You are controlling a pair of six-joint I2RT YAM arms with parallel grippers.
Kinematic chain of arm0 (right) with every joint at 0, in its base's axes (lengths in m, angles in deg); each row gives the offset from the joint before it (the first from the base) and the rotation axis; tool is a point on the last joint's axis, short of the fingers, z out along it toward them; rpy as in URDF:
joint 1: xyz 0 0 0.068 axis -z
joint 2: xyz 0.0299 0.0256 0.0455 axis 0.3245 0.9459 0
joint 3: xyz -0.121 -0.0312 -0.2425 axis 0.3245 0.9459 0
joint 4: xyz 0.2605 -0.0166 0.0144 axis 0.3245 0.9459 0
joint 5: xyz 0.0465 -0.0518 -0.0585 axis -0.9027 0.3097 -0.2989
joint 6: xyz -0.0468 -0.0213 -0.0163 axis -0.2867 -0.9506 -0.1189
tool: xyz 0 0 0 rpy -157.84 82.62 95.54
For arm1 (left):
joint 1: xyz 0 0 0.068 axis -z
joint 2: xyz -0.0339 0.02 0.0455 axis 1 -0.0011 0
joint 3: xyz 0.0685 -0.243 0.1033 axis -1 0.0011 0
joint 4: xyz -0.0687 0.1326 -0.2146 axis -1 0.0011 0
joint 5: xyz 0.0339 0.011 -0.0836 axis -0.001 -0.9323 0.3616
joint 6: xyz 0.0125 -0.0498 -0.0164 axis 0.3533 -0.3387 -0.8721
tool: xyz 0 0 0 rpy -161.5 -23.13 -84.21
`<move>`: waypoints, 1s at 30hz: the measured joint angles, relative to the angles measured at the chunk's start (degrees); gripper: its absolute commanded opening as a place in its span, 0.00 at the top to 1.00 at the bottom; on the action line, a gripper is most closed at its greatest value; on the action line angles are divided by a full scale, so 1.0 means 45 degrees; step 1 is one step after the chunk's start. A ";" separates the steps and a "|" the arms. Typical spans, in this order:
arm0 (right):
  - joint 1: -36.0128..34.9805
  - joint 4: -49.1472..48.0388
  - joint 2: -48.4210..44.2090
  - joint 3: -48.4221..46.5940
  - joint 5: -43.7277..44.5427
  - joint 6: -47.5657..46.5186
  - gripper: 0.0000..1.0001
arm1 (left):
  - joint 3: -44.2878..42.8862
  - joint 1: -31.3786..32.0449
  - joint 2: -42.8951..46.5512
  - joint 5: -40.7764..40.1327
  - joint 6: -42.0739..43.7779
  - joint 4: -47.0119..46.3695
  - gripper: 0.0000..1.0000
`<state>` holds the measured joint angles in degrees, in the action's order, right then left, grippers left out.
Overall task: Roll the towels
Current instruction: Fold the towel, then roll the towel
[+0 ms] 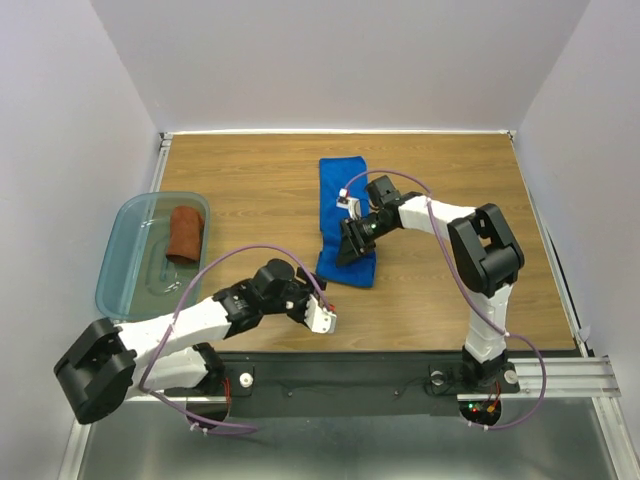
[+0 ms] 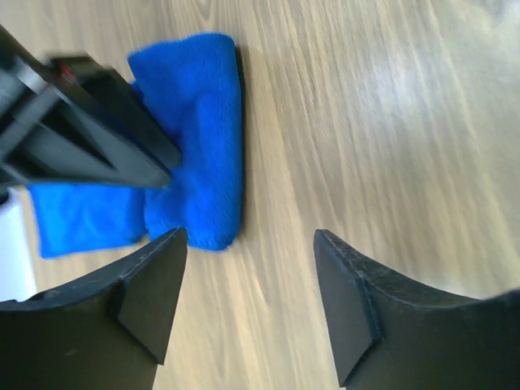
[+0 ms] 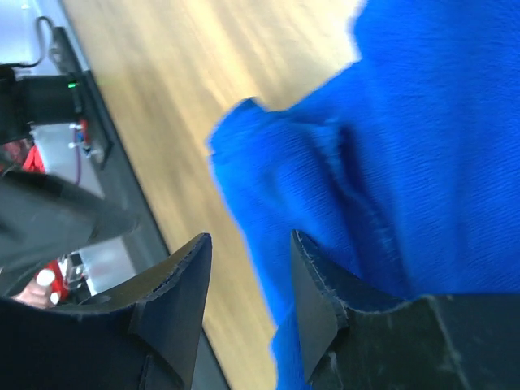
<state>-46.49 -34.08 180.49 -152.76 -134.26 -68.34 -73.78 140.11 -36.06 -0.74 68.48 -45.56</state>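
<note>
Midway along the wooden bench [image 1: 455, 165], we are watching the right gripper [image 3: 249, 237] working at the near end of the blue towel [image 1: 340, 195], which is lying lengthwise from the far edge toward the near one, its near end doubled over into a thick fold. Its jaws are standing narrowly apart, with a rumpled edge of the cloth sitting in the gap; we are seeing no firm pinch. The left gripper [image 2: 250, 240] is hovering over bare wood just beside that fold, toward the near edge, jaws spread wide and holding nothing. The rust-brown towel [image 1: 186, 232] is resting rolled inside the teal bin [image 1: 112, 275] at the left edge.
</note>
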 measured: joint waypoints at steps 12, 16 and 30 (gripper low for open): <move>0.0034 -0.0826 0.0398 0.0539 -0.0355 -0.0073 0.54 | 0.0675 0.0476 -0.3988 -0.1360 0.1914 -0.5406 0.28; 0.0034 -0.0884 0.0427 0.0539 -0.0471 -0.0209 0.55 | 0.0670 0.0495 -0.5066 -0.1486 0.2283 -0.6329 0.31; 0.0170 -0.0986 0.0631 0.0534 -0.1059 -0.0185 0.69 | -0.0457 0.0612 -0.7208 -0.2351 0.3055 -0.6965 1.00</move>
<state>-45.72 -38.52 183.33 -150.36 -139.02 -69.17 -75.83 142.86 -68.50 -11.32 82.22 -76.90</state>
